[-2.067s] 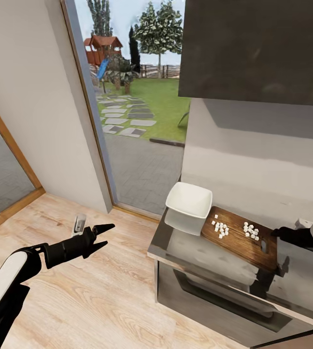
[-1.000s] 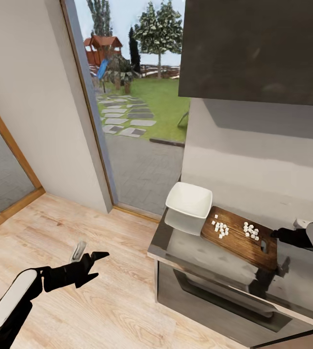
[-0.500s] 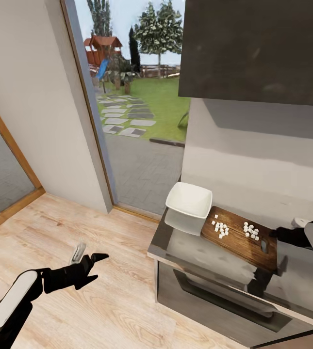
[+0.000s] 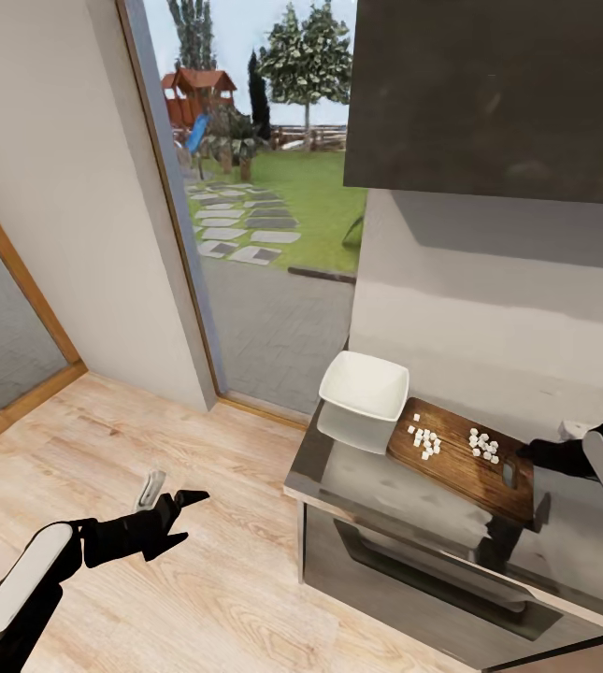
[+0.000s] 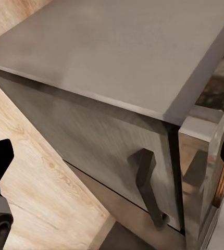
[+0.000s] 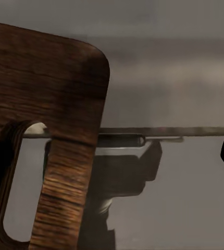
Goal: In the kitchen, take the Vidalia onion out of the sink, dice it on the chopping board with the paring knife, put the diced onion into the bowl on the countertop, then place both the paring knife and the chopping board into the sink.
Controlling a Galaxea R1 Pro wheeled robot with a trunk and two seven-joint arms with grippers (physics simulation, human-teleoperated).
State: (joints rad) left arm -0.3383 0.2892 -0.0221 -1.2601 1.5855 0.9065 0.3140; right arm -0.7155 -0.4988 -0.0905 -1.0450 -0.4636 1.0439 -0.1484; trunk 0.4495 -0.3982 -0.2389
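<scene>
The chopping board [image 4: 463, 458] is lying on the shiny grey countertop [image 4: 404, 509], with little white bits of diced onion [image 4: 452, 441] sitting on it in two small piles. The white bowl [image 4: 364, 390] is sitting just beside the board. The right gripper [image 4: 531, 451] is reaching the board's handle end — I cannot tell if it is gripping. The left gripper [image 4: 185, 509] is hanging over the wooden floor [image 4: 198, 579], its fingers apart — holding nothing.

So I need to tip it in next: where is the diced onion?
In the head view, diced onion lies in two clusters on the chopping board, right of the bowl.
</scene>
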